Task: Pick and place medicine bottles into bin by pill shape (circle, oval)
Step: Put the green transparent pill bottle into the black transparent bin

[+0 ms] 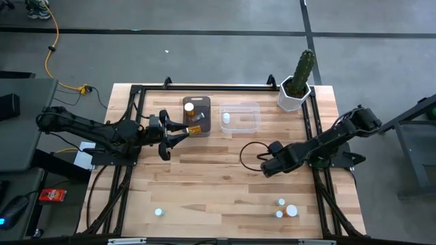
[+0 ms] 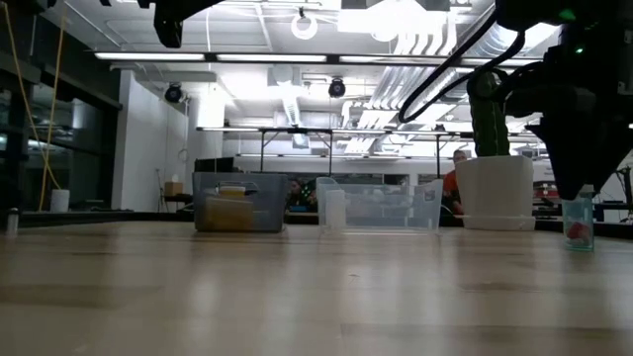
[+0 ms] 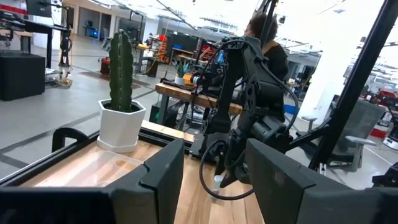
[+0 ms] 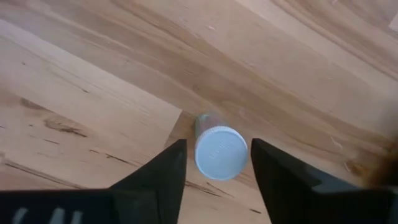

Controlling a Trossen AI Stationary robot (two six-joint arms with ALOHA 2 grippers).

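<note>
Two bins (image 1: 196, 116), four loose bottles (image 1: 291, 211) by the near edge.

Our right gripper (image 4: 214, 163) is spread around a white-capped bottle (image 4: 220, 151); our left gripper (image 1: 178, 132) is spread too.

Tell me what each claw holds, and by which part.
Nothing. The left claw is empty; the right claw straddles a white-capped bottle, fingers apart from its cap.

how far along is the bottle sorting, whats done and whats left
Done: two amber bottles and a small clear one lie in the dark bin and one white-capped bottle stands in the clear bin. In hand: the right gripper is open around a white-capped bottle on the table; the left gripper is open by the dark bin. Left: one bottle and a group of three at the table's near edge.
</note>
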